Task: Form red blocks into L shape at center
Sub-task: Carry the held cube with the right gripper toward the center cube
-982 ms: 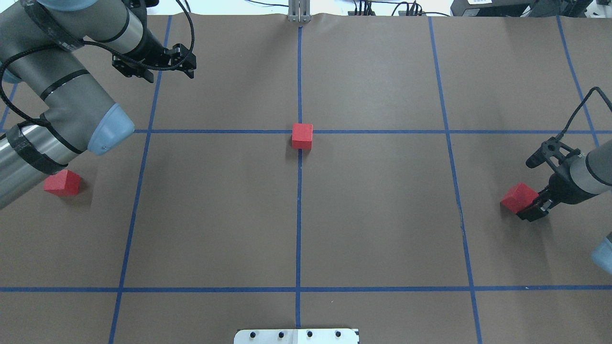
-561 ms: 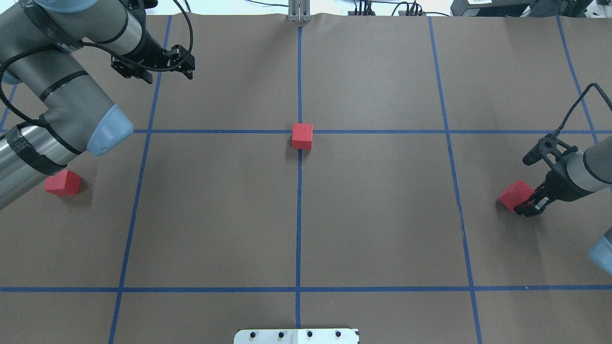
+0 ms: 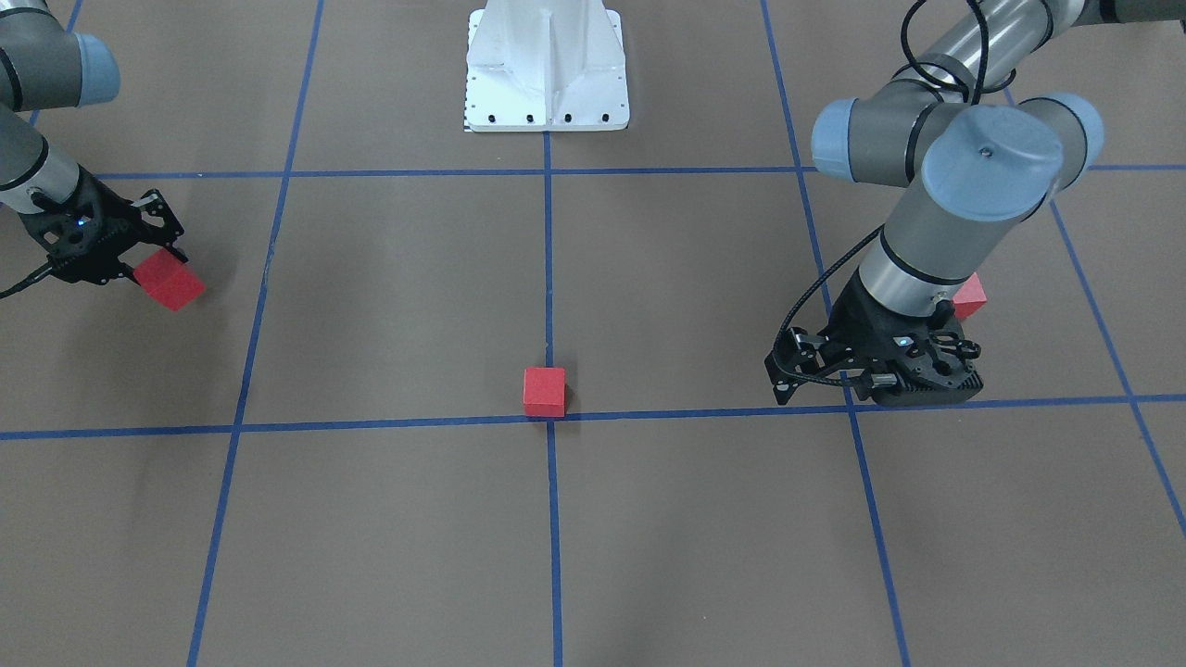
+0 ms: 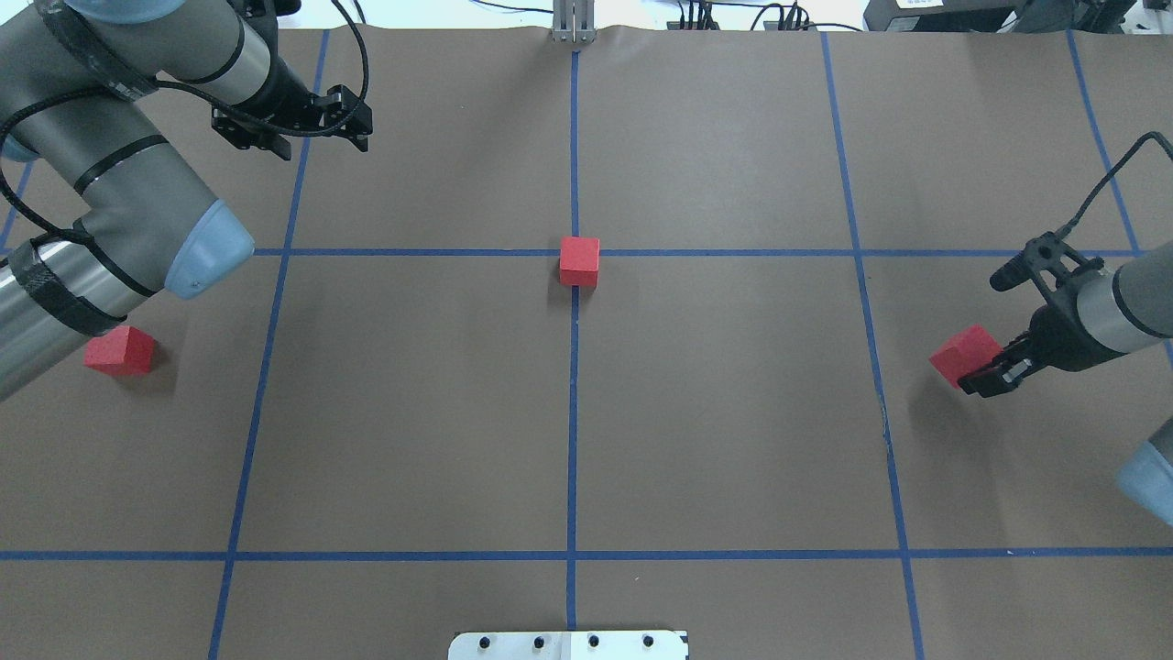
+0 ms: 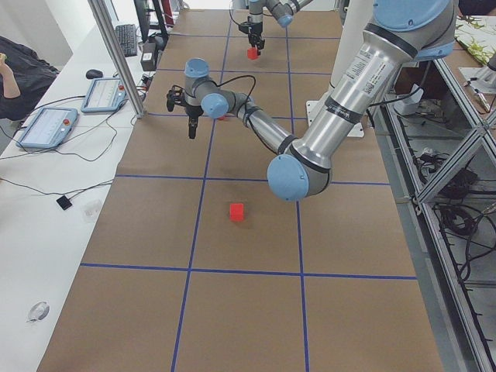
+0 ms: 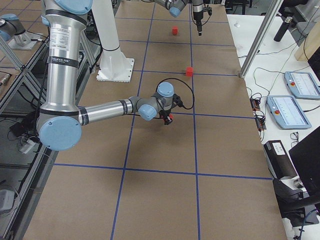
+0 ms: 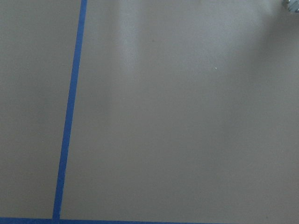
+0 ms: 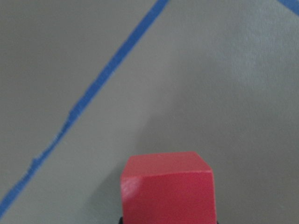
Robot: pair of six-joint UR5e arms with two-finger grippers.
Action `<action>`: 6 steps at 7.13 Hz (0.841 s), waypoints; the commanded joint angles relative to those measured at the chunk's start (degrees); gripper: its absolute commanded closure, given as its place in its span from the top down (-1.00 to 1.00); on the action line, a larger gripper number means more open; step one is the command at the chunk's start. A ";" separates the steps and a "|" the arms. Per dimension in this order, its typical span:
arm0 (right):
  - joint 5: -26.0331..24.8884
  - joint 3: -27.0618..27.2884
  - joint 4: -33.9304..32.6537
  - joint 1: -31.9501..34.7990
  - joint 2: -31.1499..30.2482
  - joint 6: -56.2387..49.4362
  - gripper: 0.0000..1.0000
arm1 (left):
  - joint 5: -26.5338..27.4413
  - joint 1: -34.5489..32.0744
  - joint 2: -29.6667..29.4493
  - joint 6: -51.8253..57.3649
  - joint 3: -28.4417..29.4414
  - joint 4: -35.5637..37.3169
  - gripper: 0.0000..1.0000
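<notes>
One red block (image 4: 579,260) sits at the center crossing (image 3: 549,416), on its robot-side edge (image 3: 544,391). A second red block (image 4: 119,351) lies on the paper at the left, partly behind my left arm in the front view (image 3: 970,298). My right gripper (image 4: 973,371) is shut on the third red block (image 4: 960,353) and holds it tilted above the paper at the right (image 3: 170,283); it fills the bottom of the right wrist view (image 8: 168,191). My left gripper (image 4: 264,142) hangs empty over the far left, jaws apparently apart.
The white robot base plate (image 4: 568,645) lies at the near edge. Blue tape lines (image 4: 861,275) divide the brown paper. My left arm's elbow (image 4: 211,247) hangs over the left part of the table. Screens and cables lie beyond the far edge.
My right gripper has moved left toward the middle with its red block. My left gripper has stayed about where it was. The other two blocks have not moved.
</notes>
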 commanded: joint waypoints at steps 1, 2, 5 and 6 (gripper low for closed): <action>0.56 1.37 -10.63 -1.57 11.94 14.33 -1.00 | 0.00 -0.21 2.38 1.92 -0.58 -1.77 1.00; 0.38 1.73 -20.37 -4.80 19.58 20.39 -1.00 | 0.00 -0.82 3.18 2.29 -0.50 -3.00 1.00; -4.51 0.33 -33.12 -13.42 37.83 37.39 -1.00 | -1.75 -5.90 5.55 10.60 -0.32 -2.84 1.00; -8.37 -2.63 -33.03 -15.19 41.85 39.67 -1.00 | -1.84 -6.88 5.65 12.03 -0.06 -2.66 1.00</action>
